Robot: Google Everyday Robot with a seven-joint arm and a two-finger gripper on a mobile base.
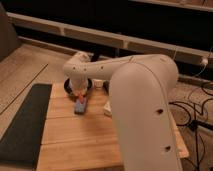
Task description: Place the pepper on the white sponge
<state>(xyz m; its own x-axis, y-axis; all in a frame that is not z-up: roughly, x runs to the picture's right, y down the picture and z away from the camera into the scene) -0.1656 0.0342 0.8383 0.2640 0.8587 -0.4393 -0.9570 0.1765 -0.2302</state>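
Note:
The pepper (81, 97) is a small orange-red piece at the tip of my gripper (80, 93), which points down at the table's back left. The gripper is shut on the pepper and holds it well above a blue-grey block (80, 107). The white sponge (107, 108) lies to the right of it, and my arm hides most of it. The black round pan (70, 84) sits right behind the gripper, partly covered by the wrist.
The wooden table (75, 142) has a dark mat (22, 125) along its left side. My bulky white arm (142, 110) covers the table's right half. Cables (192, 112) lie on the floor to the right. A dark shelf runs along the back.

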